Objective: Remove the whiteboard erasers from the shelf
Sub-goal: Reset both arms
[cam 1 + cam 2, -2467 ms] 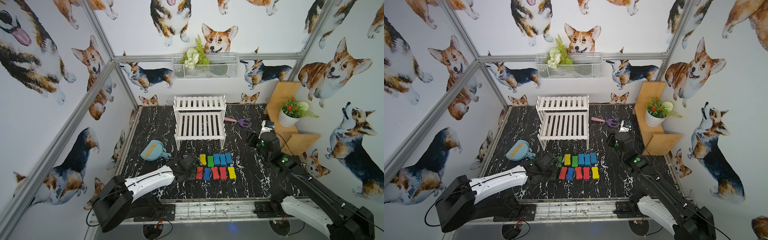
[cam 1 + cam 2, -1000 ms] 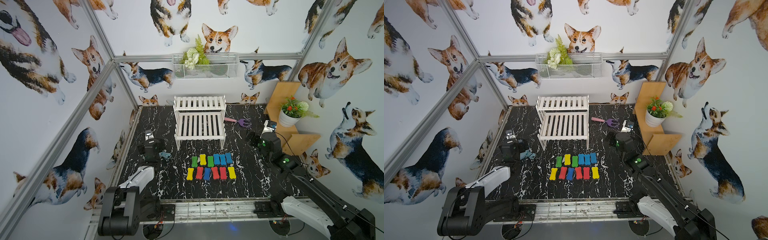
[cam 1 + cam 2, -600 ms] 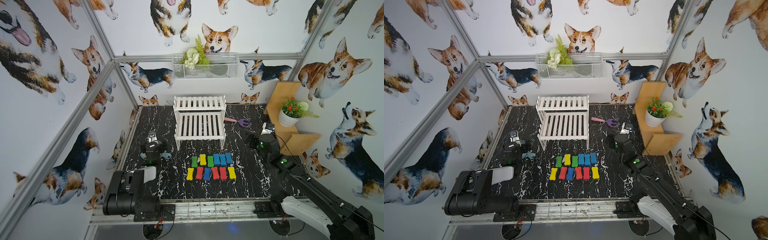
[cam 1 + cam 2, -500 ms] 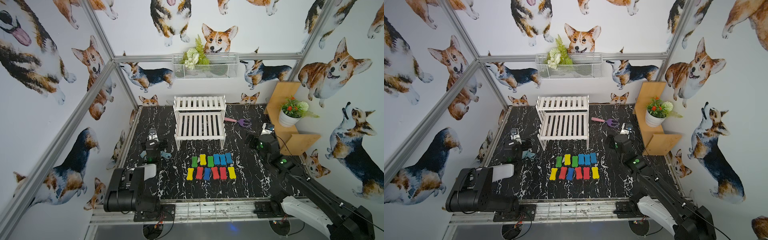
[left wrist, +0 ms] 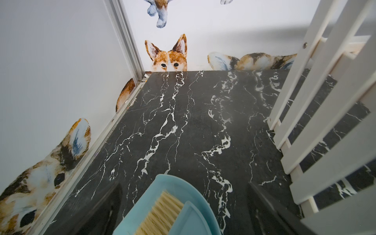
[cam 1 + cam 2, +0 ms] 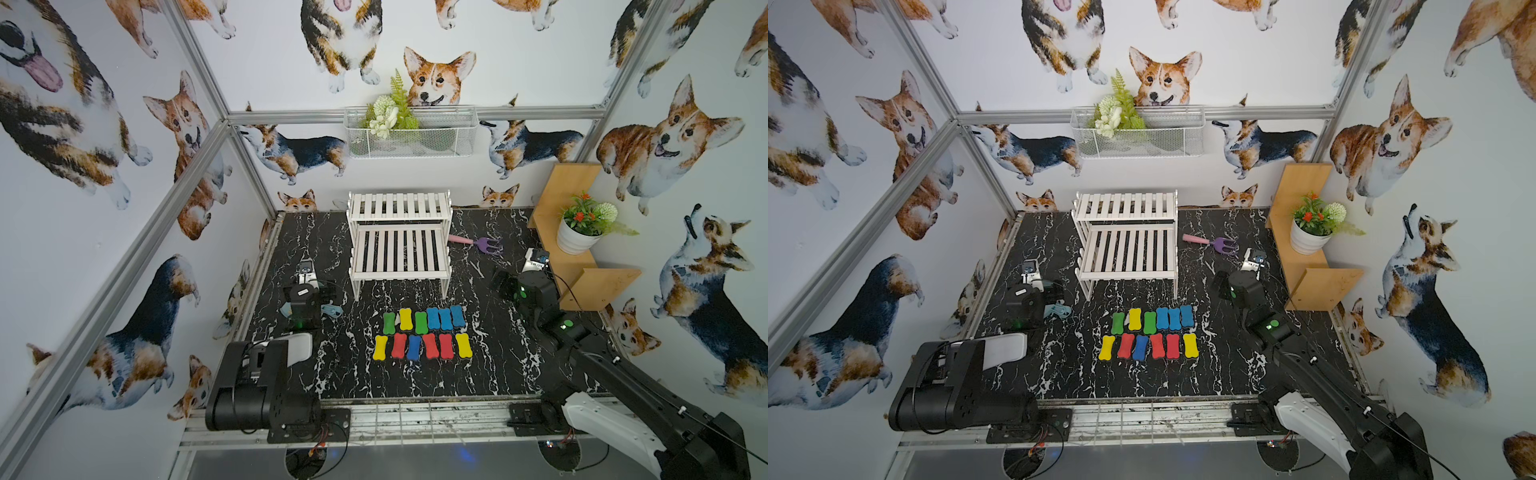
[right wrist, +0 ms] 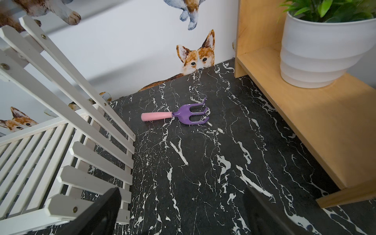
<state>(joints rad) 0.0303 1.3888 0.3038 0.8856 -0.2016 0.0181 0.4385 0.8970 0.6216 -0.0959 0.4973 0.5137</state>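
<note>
Whiteboard erasers, twelve of them, are lying on the black marble table in two rows of six: three yellow, three red, four blue and two green, all off the shelf and just in front of it. Two grippers are hanging at either side. The left gripper is spreading its jaws wide above one blue dustpan and gripping nothing. The right gripper is gaping too, empty. Farther back, the shelf is standing with its two slatted tiers. One purple-and-pink fork is lying beside it, and one wire basket is hanging on the far wall.
</note>
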